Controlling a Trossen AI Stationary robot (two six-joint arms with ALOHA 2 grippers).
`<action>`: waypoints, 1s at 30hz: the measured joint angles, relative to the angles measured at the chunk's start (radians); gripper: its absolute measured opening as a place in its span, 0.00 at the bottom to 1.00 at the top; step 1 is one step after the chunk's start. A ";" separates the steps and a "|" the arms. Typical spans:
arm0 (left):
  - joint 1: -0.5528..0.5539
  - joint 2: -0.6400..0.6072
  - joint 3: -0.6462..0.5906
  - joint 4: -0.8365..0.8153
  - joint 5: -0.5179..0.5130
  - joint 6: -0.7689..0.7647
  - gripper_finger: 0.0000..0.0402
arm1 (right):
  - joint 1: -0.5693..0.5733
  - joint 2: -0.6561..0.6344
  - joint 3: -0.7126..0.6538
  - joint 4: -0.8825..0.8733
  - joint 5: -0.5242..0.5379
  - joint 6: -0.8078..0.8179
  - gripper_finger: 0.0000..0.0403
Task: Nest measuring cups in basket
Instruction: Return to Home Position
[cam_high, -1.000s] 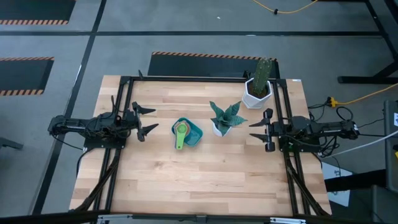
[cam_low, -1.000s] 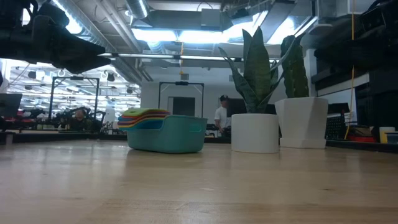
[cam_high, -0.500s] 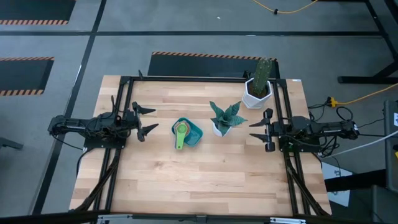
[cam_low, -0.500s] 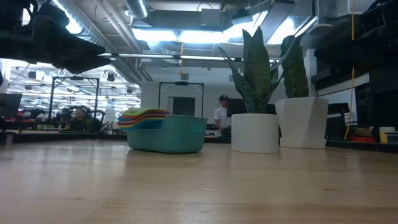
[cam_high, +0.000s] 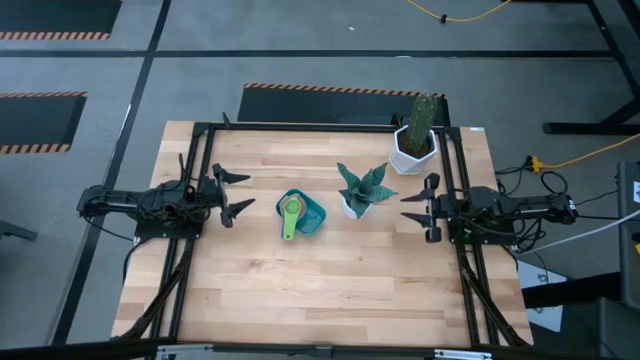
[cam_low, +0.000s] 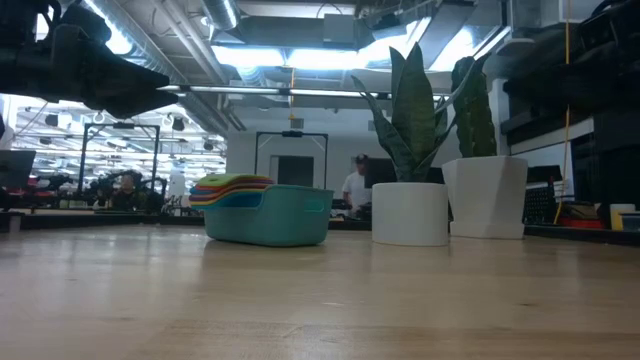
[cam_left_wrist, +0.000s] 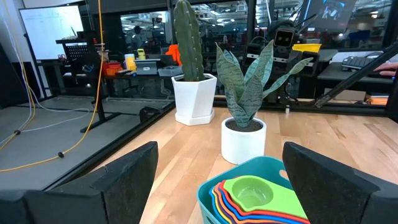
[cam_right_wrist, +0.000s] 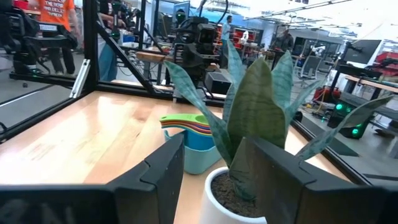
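The teal basket sits on the table's middle, holding the measuring cups nested in one stack with the green one on top; its handle sticks out over the rim toward the near edge. The low view shows the basket and the coloured cup rims above it, and the left wrist view shows the cups. My left gripper hovers open to the left of the basket. My right gripper hovers open on the right, beyond the spiky plant.
A spiky green plant in a small white pot stands right of the basket. A cactus in a white pot stands near the far right corner. Black frame rails run along the table's left and right sides. People show in the room beyond.
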 joint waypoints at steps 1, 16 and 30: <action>0.000 0.000 0.000 0.000 0.000 0.000 0.84 | 0.000 0.000 0.000 0.000 0.004 0.000 0.44; 0.000 0.000 0.000 0.000 0.000 0.000 0.84 | 0.000 0.000 0.000 0.018 0.127 -0.071 0.44; 0.000 0.000 0.000 0.000 0.000 0.000 0.84 | 0.000 0.000 0.000 0.019 0.127 -0.033 0.44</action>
